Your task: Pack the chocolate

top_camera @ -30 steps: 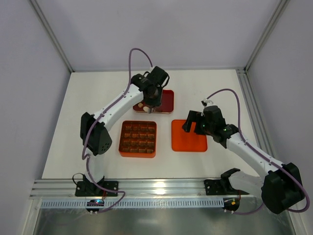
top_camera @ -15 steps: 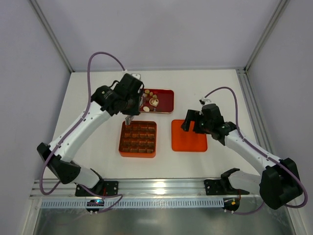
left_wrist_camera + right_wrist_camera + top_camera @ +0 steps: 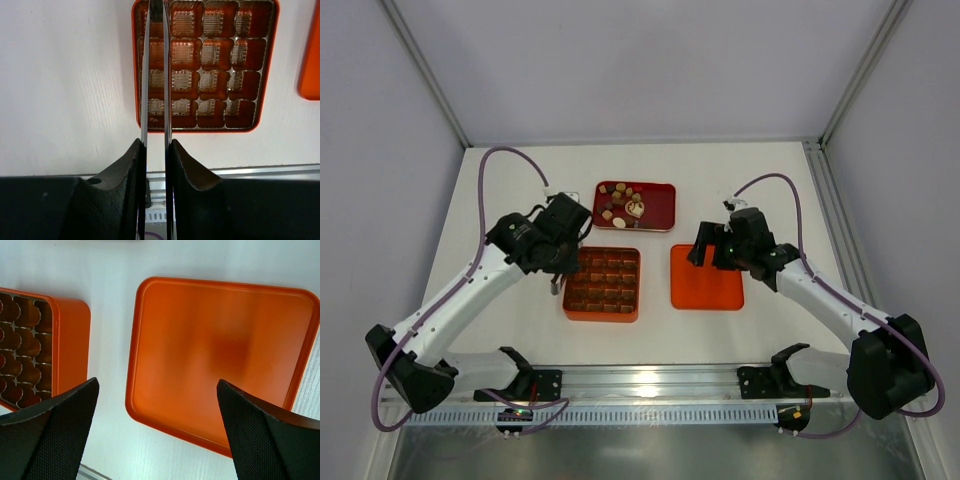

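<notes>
The packing has hardly begun. All the chocolate (image 3: 620, 208) I can see sits in a little heap in the red tray (image 3: 663, 212) at the far side of the table (image 3: 510, 185), just behind the orange box (image 3: 604, 316). The box has lots of small cups (image 3: 212, 52) in rows, and every cup that shows looks empty. One row is partly hidden behind the thin fingers (image 3: 125, 175) in the left wrist view, so I cannot be sure about those. The left gripper (image 3: 156, 12) hangs over the left edge of the box, with its tips above a corner cup. Its two fingers are very close together, with only a thin gap. Something dark shows right at the tips. It may be a chocolate, but I cannot tell. The right gripper (image 3: 157, 382) is spread wide and holds nothing. It hovers over the flat orange lid (image 3: 708, 288), which lies on the table just right of the box, not touching it. So nearly all the pieces have to go into the cups, and then I think the lid goes on top.
</notes>
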